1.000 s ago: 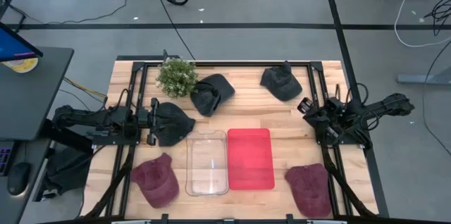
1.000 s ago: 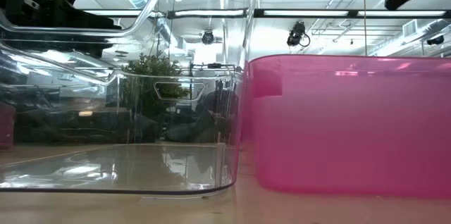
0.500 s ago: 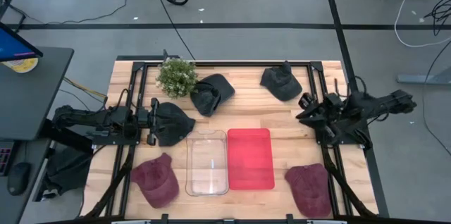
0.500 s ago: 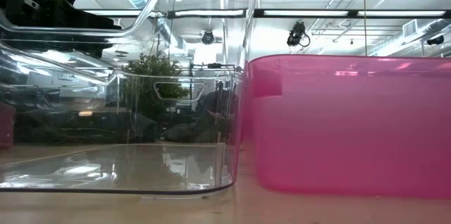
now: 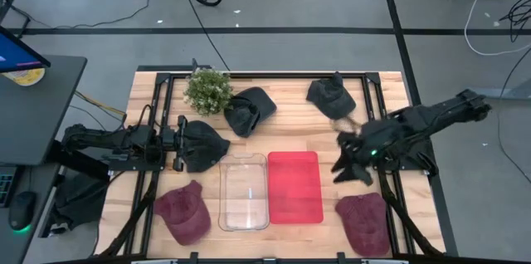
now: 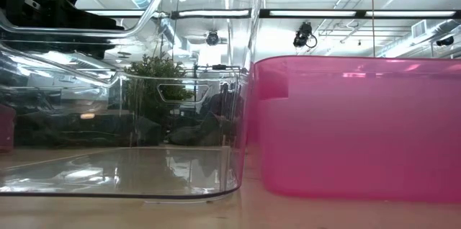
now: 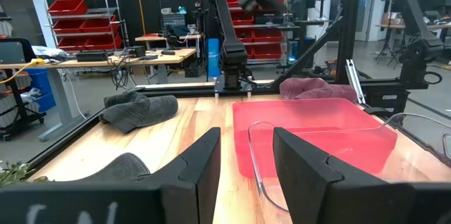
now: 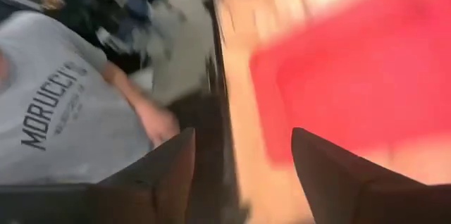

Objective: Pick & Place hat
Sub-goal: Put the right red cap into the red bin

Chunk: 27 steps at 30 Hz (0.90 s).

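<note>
Five hats lie on the table. Three are dark grey: one (image 5: 249, 111) at the far middle, one (image 5: 330, 96) at the far right, one (image 5: 205, 144) at the left. Two are maroon (image 5: 184, 213) (image 5: 365, 222), at the near edge. My left gripper (image 5: 177, 144) (image 7: 246, 171) is held above the table at the left, open, right beside the left dark hat, whose edge (image 7: 127, 169) shows beside one finger. My right gripper (image 5: 343, 164) (image 8: 243, 175) hangs open above the table, just right of the red bin (image 5: 294, 187), holding nothing.
A clear bin (image 5: 244, 192) and the red bin stand side by side at the near middle. A potted plant (image 5: 207, 90) stands at the far left. Black frame rails (image 5: 382, 106) run along both table sides. A person in a grey shirt (image 8: 56, 118) shows beyond the table.
My right arm has swung from the table's right edge toward the middle and the near edge, ending beside the red bin. It moves fast, and its wrist view is blurred. The hats and bins have stayed in place.
</note>
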Tool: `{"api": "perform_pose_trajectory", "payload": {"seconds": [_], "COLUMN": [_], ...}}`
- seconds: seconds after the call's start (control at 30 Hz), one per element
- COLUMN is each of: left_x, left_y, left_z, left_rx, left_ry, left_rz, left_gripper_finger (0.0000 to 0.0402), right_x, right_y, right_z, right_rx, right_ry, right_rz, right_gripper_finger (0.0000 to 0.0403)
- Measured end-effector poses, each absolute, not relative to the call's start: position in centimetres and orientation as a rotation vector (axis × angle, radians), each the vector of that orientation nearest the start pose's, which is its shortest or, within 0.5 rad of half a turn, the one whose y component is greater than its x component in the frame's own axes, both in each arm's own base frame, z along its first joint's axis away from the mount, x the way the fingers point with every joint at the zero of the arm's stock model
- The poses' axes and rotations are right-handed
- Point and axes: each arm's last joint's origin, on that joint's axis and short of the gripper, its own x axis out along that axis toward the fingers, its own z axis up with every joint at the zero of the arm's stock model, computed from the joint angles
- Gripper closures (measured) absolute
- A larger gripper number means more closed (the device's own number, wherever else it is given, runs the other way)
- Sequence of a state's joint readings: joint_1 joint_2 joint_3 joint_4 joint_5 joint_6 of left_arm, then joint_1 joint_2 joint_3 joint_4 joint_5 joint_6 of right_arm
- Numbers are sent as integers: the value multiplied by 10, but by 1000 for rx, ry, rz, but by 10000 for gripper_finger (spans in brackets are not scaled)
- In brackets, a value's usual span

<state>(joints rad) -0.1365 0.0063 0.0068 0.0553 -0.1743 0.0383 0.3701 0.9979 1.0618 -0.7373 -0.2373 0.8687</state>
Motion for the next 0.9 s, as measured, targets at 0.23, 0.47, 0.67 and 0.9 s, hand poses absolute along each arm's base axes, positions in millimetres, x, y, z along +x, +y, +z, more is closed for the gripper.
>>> {"api": "perform_pose_trajectory", "payload": {"seconds": [0.23, 0.47, 0.67, 0.9], "left_x": [97, 97, 97, 97], "left_y": [-8, -8, -8, -8], "left_z": [171, 171, 171, 171], "left_rx": [30, 30, 29, 30], "left_ry": [-55, -54, -54, -54], "left_rz": [39, 39, 39, 39], "left_gripper_finger": [266, 266, 266, 266], "right_x": [186, 180, 172, 174], "right_y": [127, 177, 211, 232], "right_z": [306, 289, 265, 237], "right_rx": [975, 1018, 927, 809], "right_ry": [1405, 1493, 1582, 1632], "right_rz": [166, 83, 50, 11], "right_gripper_finger": [154, 154, 154, 154]}}
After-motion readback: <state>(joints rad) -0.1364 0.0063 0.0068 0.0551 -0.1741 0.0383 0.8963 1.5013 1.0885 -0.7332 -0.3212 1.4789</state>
